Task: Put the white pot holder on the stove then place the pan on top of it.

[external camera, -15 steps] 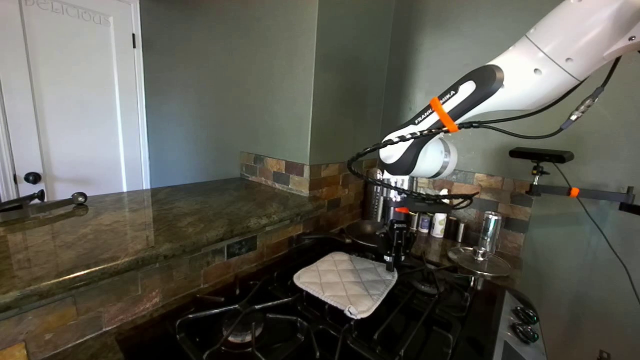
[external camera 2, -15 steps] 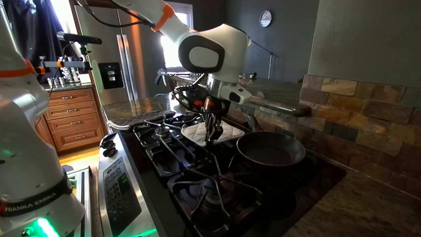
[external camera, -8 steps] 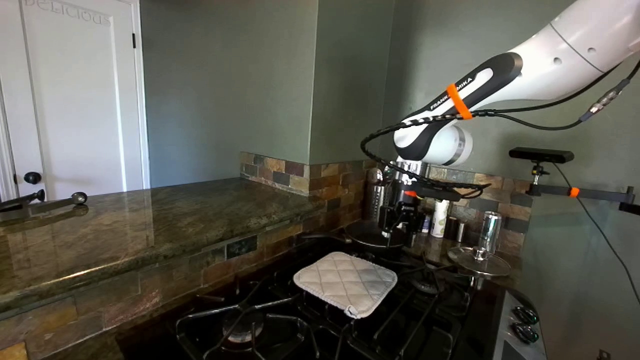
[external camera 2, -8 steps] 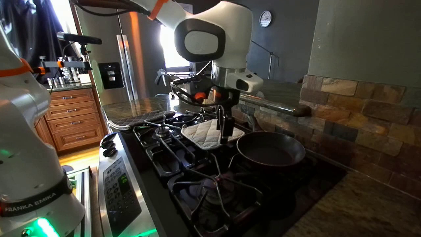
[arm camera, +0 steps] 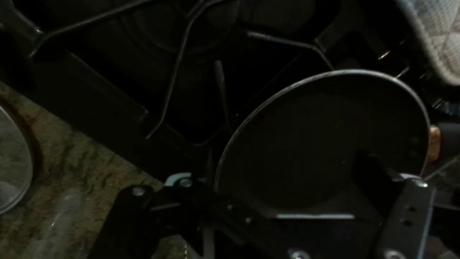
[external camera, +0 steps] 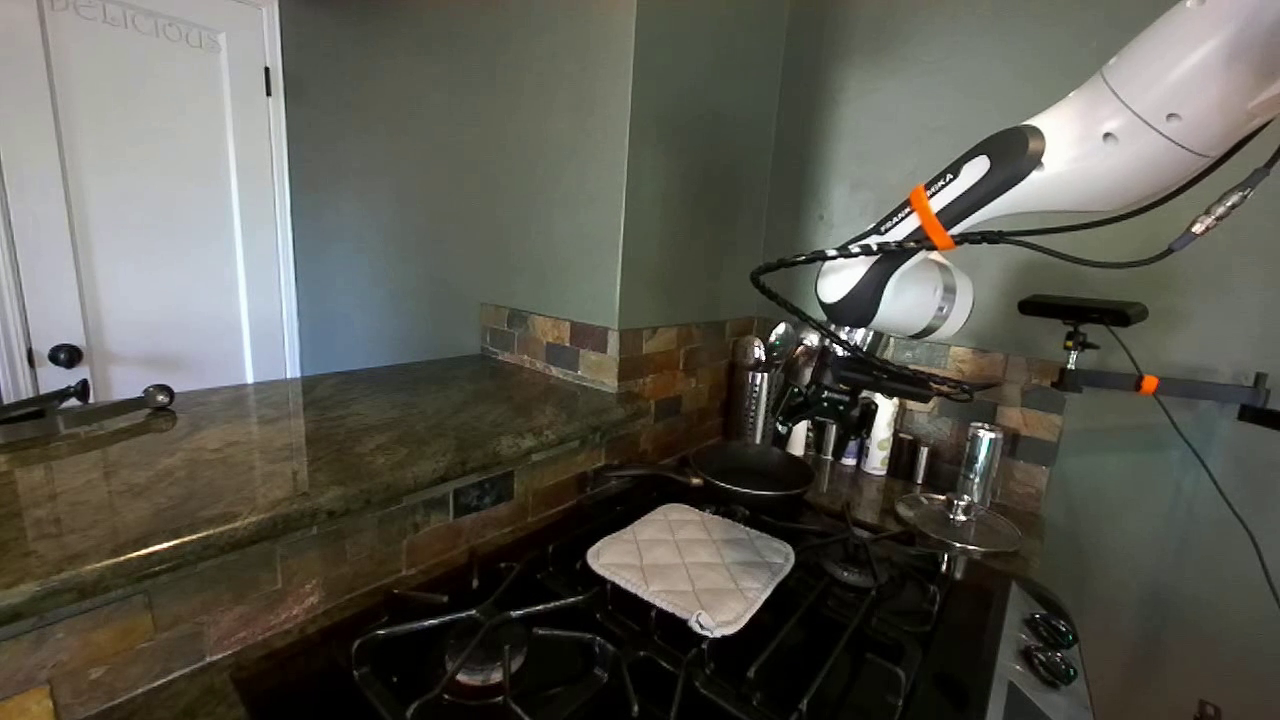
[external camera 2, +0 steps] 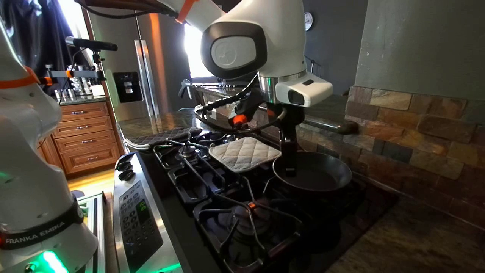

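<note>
The white pot holder [external camera: 690, 565] lies flat on the grates of the black stove [external camera 2: 178, 223]; its edge shows in the wrist view's upper right corner. Beside it on the stove sits the dark pan [external camera 2: 314, 174], with its handle [external camera: 645, 473] reaching towards the stone-tiled wall. Over the pan hangs my gripper [external camera 2: 290, 167], apart from the pot holder. In the wrist view the jaws of the gripper [arm camera: 287, 169] are spread wide and hold nothing, with the pan's dark interior [arm camera: 316, 140] showing between and beneath them.
A glass lid [external camera: 958, 525] rests on the counter near steel canisters and a white bottle [external camera: 880, 437]. A utensil holder [external camera: 757, 400] stands behind the pan. The raised stone ledge [external camera: 350, 430] runs along the stove; a dark quilted pad [external camera 2: 166, 136] lies at its far end.
My gripper has left the pot holder's edge, opened wide, risen and moved over towards the pan, tilting as it went. The pot holder and pan have stayed in place.
</note>
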Robot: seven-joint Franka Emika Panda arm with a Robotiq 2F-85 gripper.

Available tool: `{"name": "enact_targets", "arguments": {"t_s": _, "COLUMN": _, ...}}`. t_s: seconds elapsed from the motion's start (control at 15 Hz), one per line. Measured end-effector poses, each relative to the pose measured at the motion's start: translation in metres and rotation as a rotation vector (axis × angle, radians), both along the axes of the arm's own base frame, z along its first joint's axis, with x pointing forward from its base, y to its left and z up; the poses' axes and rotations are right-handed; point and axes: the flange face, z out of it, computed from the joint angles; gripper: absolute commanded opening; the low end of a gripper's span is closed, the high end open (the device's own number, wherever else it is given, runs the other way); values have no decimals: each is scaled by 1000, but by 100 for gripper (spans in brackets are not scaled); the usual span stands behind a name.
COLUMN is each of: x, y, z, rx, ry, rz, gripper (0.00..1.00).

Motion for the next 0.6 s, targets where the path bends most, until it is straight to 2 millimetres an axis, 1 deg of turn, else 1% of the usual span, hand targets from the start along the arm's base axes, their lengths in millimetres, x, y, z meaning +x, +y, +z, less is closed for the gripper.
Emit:
{"name": "enact_targets", "arguments": {"t_s": 0.27, "x": 6, "y": -16, "z": -19, "rx": -10, "ry": 13, "rz": -60, "gripper": 100}}
{"name": "enact_targets", "arguments": {"t_s": 0.6, "x": 20, "y": -27, "z": -44, "rx": -13, "ry": 56, "rz": -79, "gripper": 100}}
